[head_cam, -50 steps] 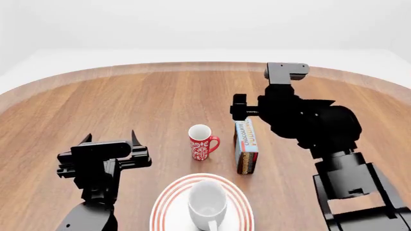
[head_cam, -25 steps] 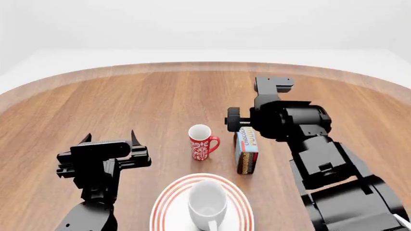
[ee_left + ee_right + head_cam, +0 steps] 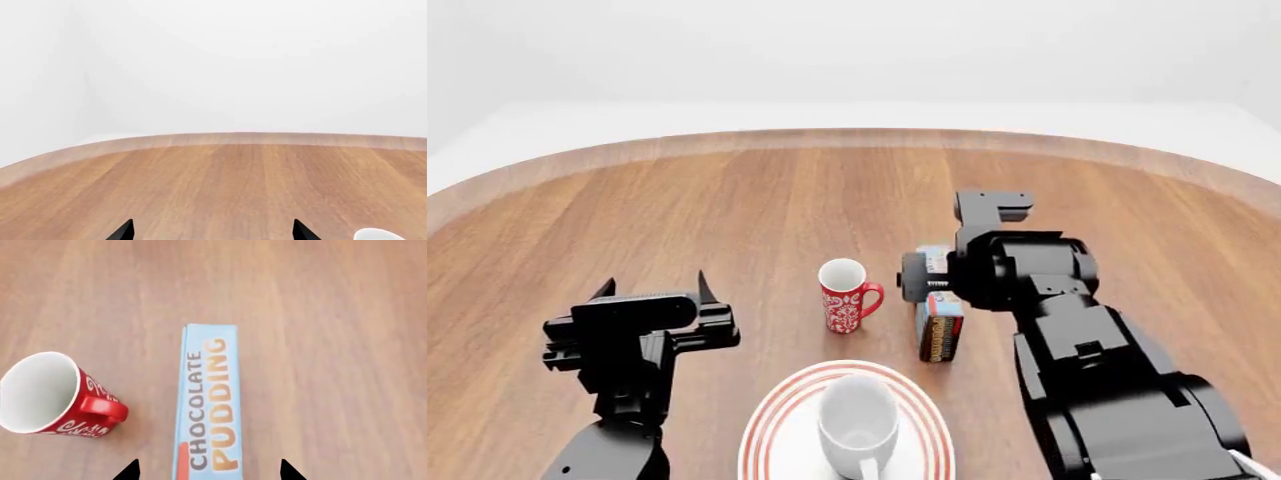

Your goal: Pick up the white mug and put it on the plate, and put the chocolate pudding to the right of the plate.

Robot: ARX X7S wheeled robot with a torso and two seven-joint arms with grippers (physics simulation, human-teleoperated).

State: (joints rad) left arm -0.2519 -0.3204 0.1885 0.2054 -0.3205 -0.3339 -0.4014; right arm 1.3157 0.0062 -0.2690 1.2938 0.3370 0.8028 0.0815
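On the wooden table (image 3: 694, 210), the plate (image 3: 777, 415) sits at six o'clock in the head view, with the white mug (image 3: 858, 420) upright on it. The right gripper (image 3: 208, 471) hangs directly above the chocolate pudding (image 3: 940, 325), its jaws spread either side of the box and touching nothing. The pudding stands on its long narrow side at one o'clock from the plate, not yet beside it. The left gripper (image 3: 651, 290) hovers at eight o'clock, jaws parted and empty. The red mug (image 3: 846, 294) stands just left of the pudding.
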